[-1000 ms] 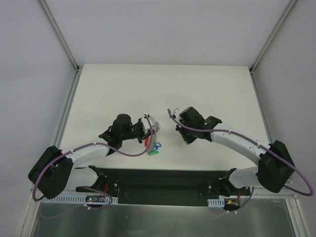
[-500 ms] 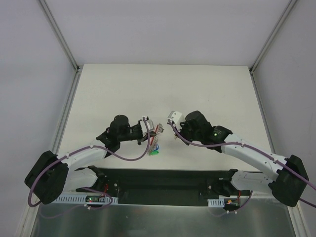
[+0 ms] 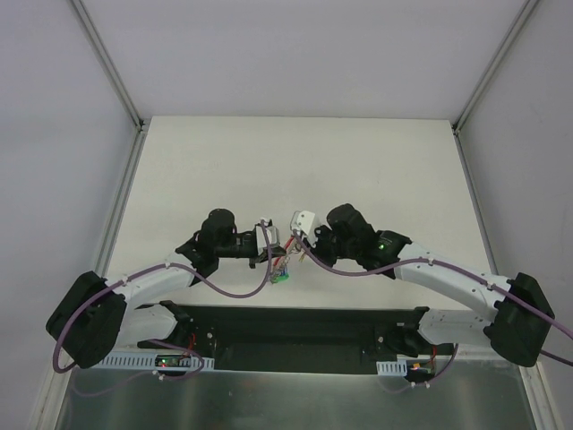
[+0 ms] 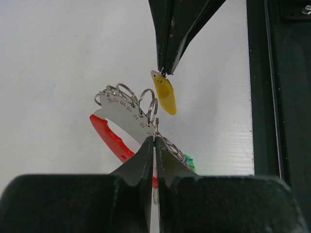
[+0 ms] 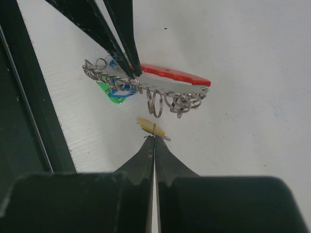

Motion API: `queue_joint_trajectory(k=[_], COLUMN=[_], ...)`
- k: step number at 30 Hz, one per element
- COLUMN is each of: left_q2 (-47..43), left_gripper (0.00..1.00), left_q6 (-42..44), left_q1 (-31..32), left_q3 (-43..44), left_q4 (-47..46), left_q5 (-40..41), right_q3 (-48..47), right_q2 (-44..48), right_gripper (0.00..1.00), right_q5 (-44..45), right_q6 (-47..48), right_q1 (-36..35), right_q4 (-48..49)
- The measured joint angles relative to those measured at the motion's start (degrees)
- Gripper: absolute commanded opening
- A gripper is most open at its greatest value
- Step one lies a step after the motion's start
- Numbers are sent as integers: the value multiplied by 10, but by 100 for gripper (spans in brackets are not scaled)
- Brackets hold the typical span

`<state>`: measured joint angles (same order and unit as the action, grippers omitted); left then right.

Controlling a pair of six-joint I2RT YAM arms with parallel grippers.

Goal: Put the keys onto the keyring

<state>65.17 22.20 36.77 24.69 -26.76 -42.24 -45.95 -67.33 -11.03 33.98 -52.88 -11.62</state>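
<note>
top: left end effector (image 3: 271, 244) and right end effector (image 3: 303, 249) meet over the near bench (image 3: 358, 161), keyring (image 3: 281, 269) between them.
left wrist: left end effector clamped on keyring's metal plate.
right wrist: right end effector pinched on yellow key (image 5: 147, 124), just beside the rings.

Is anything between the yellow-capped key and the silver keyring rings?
No. In the right wrist view, a bare gap separates the yellow-capped key from the hanging silver ring.
</note>
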Motion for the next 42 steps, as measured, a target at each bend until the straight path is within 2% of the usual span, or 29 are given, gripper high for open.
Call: queue_joint_trajectory(k=[11,20,27,32,37,42], left_q2=[40,42,42,42,42,42], left_gripper=[0,0,0,0,0,0], left_q6=[8,-1,-8,-8,-9,-17], left_q1=[0,0,0,0,0,0], left_q3=[0,0,0,0,0,0], left_q4=[-6,-32,-46,-50,-51,-51], left_q5=[-53,-68,-71,-59,-44,-35], right_q3=[10,21,27,46,49,49], right_q2=[-17,-28,-28,12,72,61], right_gripper=[1,1,1,1,1,1], right_q5=[-27,-61,-54,-31,-50,-89], right_q6=[1,-3,-7,-10,-14,-20], right_q1=[-5,-5,-5,-5,-5,-6], right_q4=[35,56,60,62,65,71])
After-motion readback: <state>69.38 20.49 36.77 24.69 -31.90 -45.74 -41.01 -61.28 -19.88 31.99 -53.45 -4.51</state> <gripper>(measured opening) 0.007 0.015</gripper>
